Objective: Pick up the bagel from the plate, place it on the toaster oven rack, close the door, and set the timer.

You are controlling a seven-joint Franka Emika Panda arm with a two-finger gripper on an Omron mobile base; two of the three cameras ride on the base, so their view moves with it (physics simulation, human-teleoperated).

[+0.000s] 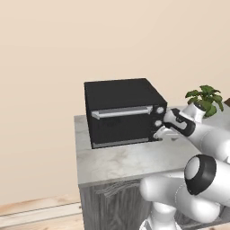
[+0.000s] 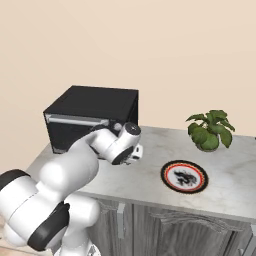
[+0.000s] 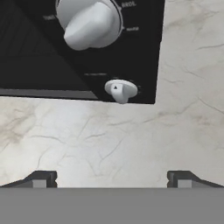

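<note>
A black, box-shaped toaster oven with a matte finish is seen standing on the table, whose top is pale marbled stone over grey wood-grain cabinet fronts. The door is shut, with its horizontal silver bar handle near the top edge. The hand is held just in front of the oven's right-hand control strip, its fingers spread wide with nothing between them. In the hand view, a large rounded silver knob and a smaller silver knob below it are shown close up, with the veined stone beneath. The right base view shows the round plate, white-faced with a red-orange rim and dark blotchy centre, lying flat on the table well apart from the oven, and a leafy potted plant behind it. No bagel can be made out on the plate.
</note>
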